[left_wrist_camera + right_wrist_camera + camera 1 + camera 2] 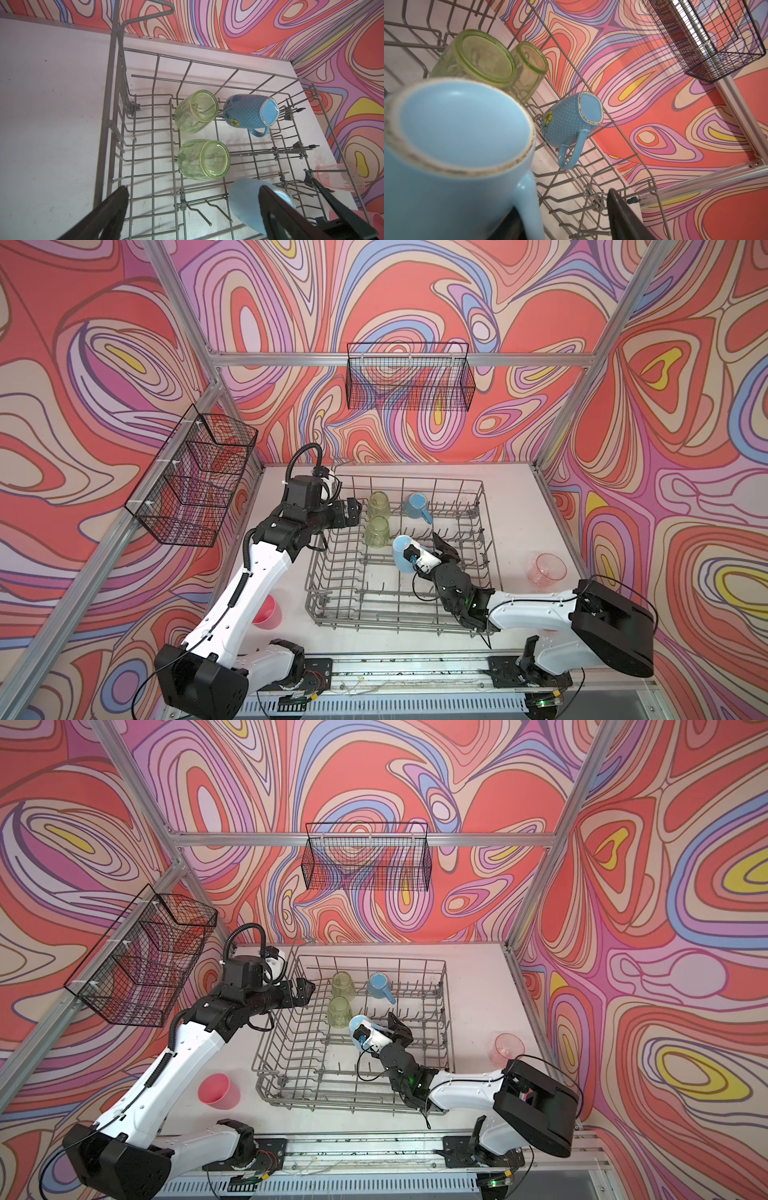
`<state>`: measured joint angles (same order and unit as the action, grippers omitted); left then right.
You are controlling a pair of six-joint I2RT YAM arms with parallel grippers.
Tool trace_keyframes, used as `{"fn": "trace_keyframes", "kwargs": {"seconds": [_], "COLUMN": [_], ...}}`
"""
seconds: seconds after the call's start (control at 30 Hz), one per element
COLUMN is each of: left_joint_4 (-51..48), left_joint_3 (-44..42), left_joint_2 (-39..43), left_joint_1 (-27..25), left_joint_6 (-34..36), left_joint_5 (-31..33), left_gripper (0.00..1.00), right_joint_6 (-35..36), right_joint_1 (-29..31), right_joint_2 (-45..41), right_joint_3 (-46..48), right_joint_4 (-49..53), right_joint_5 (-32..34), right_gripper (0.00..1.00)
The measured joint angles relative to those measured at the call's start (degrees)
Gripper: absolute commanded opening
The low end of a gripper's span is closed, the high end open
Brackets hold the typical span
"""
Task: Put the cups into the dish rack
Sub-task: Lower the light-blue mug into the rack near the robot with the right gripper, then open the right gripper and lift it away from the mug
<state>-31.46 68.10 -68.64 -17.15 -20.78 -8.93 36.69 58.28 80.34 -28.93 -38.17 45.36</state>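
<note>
My right claw [564,216] was spread around the handle of the plain blue mug [456,166], sat bottom-up in the dish rack [353,614], left claw [354,511] gaping wide.

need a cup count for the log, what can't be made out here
Plain blue mug: right arm covers its handle side in both top views; blurred, cut off in the right wrist view.
Opaque pink cup: half behind the left arm in a top view.
Pink object: cut by the left wrist view's edge, under the right arm in both top views; maybe a cup.
Translucent pink tumbler: blurred behind dish rack wires in the left wrist view.
</note>
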Motion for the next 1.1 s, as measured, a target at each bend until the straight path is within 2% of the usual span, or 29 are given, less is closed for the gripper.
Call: {"fn": "trace_keyframes", "kwargs": {"seconds": [0.3, 0.5, 0.87, 1.1], "left_joint_4": [0.0, 0.0, 0.0, 0.0], "left_joint_3": [0.0, -0.3, -0.3, -0.3], "left_joint_2": [0.3, 0.8, 1.0, 1.0], "left_joint_1": [0.0, 0.0, 0.1, 0.1], "left_joint_6": [0.0, 0.0, 0.0, 0.0], "left_joint_5": [0.5, 1.0, 1.4, 1.5], "left_gripper": [1.0, 1.0, 1.0, 1.0], "right_joint_6": [-9.7, -14.4, -18.6, -23.0], "right_joint_1": [0.0, -0.1, -0.6, -4.4], "right_joint_2": [-7.9, -6.9, -3.6, -5.5], "right_joint_3": [-0.2, -1.6, -5.8, -10.8], "right_joint_4": [14.7, 19.0, 24.7, 34.8], "right_joint_5": [-2.3, -3.3, -6.9, -14.7], "right_gripper": [0.62, 0.64, 0.71, 0.77]}}
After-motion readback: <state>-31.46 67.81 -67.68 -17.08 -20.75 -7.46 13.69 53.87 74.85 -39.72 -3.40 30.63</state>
